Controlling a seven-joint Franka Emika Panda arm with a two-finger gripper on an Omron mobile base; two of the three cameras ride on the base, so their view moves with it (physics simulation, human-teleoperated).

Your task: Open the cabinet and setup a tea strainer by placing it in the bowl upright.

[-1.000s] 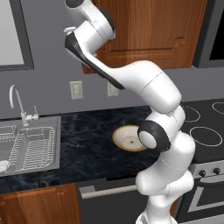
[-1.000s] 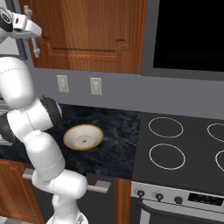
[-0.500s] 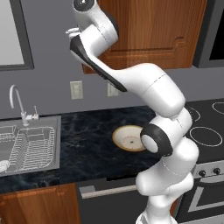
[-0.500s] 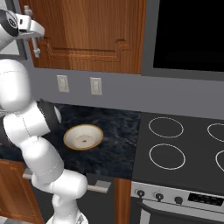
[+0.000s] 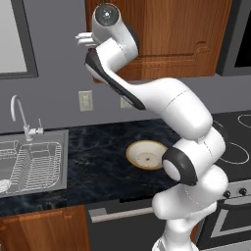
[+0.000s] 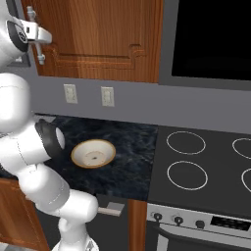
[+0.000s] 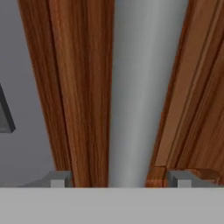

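Note:
The reddish-brown cabinet [image 5: 171, 34] hangs on the wall with its door closed [image 6: 108, 29]. My gripper [image 6: 39, 37] is raised to the door's left edge [image 5: 82, 40]. In the hand view the silver bar handle [image 7: 140, 87] runs up between my two finger tips, which stand apart on either side of it, open. The cream bowl [image 5: 147, 154] with the tan rim sits on the dark counter below [image 6: 93, 153], with nothing in it. The tea strainer is hidden.
A sink with a wire dish rack [image 5: 29, 164] and a tap [image 5: 22, 117] lies at the left. The black stove top [image 6: 196, 162] is at the right, with a dark microwave [image 6: 211, 34] above it. Wall outlets [image 6: 71, 93] sit under the cabinet.
My hand has edged a little closer to the cabinet door's handle. The door stays closed and the bowl has not moved.

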